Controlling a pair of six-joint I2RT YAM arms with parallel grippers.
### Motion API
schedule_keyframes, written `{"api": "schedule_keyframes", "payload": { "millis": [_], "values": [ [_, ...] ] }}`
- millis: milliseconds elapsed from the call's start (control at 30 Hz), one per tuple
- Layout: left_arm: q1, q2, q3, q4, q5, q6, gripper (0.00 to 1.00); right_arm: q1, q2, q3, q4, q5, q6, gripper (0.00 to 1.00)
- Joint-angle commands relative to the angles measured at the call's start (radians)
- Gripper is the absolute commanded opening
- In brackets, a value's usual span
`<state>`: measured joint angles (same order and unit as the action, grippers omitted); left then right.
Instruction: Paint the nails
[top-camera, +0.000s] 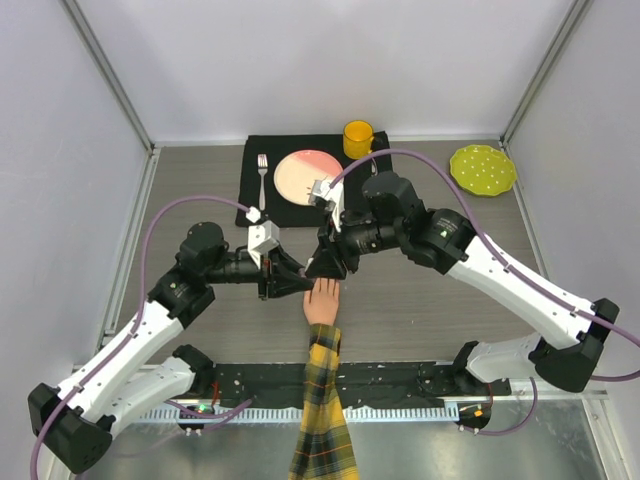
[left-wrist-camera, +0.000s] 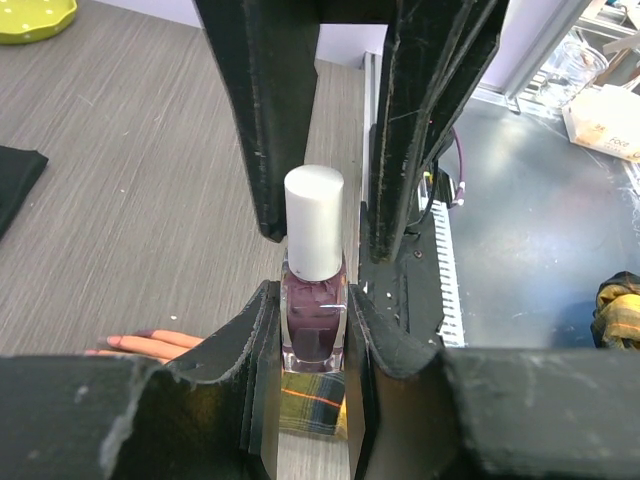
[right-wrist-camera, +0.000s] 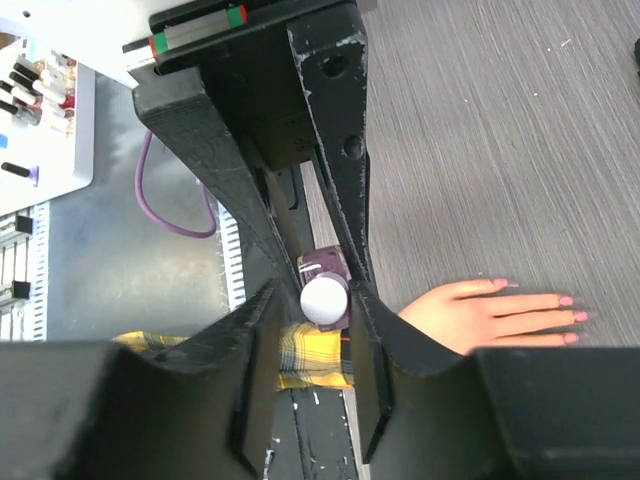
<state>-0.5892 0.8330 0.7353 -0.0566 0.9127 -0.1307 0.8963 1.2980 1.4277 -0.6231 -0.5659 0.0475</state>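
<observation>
From above, the left gripper (top-camera: 287, 277) and right gripper (top-camera: 328, 265) meet nose to nose mid-surface (top-camera: 200, 200). One mannequin hand (top-camera: 322, 302) lies at 6 o'clock of them, and its one plaid sleeve (top-camera: 324, 400) trails off the near edge. At 12 o'clock sits one black mat (top-camera: 252, 150) carrying one fork (top-camera: 263, 175) and one pink plate (top-camera: 300, 175). One yellow mug (top-camera: 357, 138) stands at 1 o'clock and one green dotted plate (top-camera: 482, 170) at 2 o'clock. Over to the left wrist: the left gripper is clamped on the glass body of one purple polish bottle (left-wrist-camera: 313, 325), which stands upright. Its white cap (left-wrist-camera: 314, 220) is still on. The right gripper's jaws drop in from 12 o'clock to either side of that cap, with a sliver of gap at 3 o'clock, and I cannot tell whether they bite. The mannequin hand peeks in at 8 o'clock. Now the right wrist, looking straight down on the cap between its own jaws. The hand stretches away at 3 o'clock, and four nails (right-wrist-camera: 567, 300) show pink at the tips while the little finger's is hidden. I cannot tell whether that pink is polish or their own colour. My read is that this is early going: the bottle is steadied but not opened, no brush is out, and all the painting is left.
</observation>
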Motion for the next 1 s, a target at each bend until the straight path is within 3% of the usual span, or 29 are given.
{"api": "schedule_keyframes", "payload": {
  "millis": [0,100,200,233,333,433,467,533,600,700,767,800,867,900,967],
  "values": [
    [-0.003,-0.002,0.049,0.038,0.015,-0.003,0.00,0.001,0.014,0.053,0.007,-0.022,-0.017,0.33],
    [-0.003,-0.005,0.050,0.040,-0.008,0.000,0.00,0.001,0.018,0.056,0.000,-0.040,-0.017,0.24],
    [-0.003,-0.015,0.044,0.028,-0.070,0.014,0.00,0.001,0.032,0.048,0.008,-0.031,-0.012,0.08],
    [-0.004,-0.021,0.042,0.024,-0.110,0.022,0.00,0.001,0.037,0.051,0.006,-0.002,0.012,0.01],
    [-0.003,-0.031,0.056,-0.044,-0.355,0.080,0.00,0.013,0.043,0.013,0.067,0.049,0.102,0.01],
    [-0.004,-0.063,0.062,-0.094,-0.556,0.128,0.00,0.093,0.050,-0.033,0.267,0.336,0.331,0.01],
    [-0.003,-0.077,0.053,-0.082,-0.586,0.128,0.00,0.171,0.060,-0.026,0.263,0.647,0.476,0.01],
    [-0.003,-0.104,0.024,-0.037,-0.583,0.128,0.00,0.252,0.092,0.011,0.235,0.853,0.576,0.01],
    [-0.003,-0.109,0.019,-0.029,-0.562,0.122,0.00,0.312,0.158,0.045,0.225,0.949,0.571,0.01],
    [-0.003,-0.104,0.016,-0.023,-0.514,0.109,0.00,0.313,0.196,0.085,0.195,0.953,0.555,0.01],
    [-0.003,-0.098,0.015,-0.014,-0.494,0.106,0.00,0.313,0.190,0.086,0.195,0.943,0.540,0.08],
    [-0.003,-0.097,0.018,-0.014,-0.489,0.105,0.00,0.311,0.175,0.085,0.195,0.951,0.514,0.19],
    [-0.003,-0.095,0.021,-0.014,-0.466,0.100,0.00,0.308,0.153,0.065,0.198,0.954,0.494,0.28],
    [-0.003,-0.098,0.018,-0.012,-0.459,0.100,0.00,0.300,0.132,0.056,0.200,0.956,0.488,0.36],
    [-0.003,-0.101,0.010,0.006,-0.446,0.095,0.00,0.294,0.113,0.031,0.207,0.930,0.462,0.42]
  ]
}}
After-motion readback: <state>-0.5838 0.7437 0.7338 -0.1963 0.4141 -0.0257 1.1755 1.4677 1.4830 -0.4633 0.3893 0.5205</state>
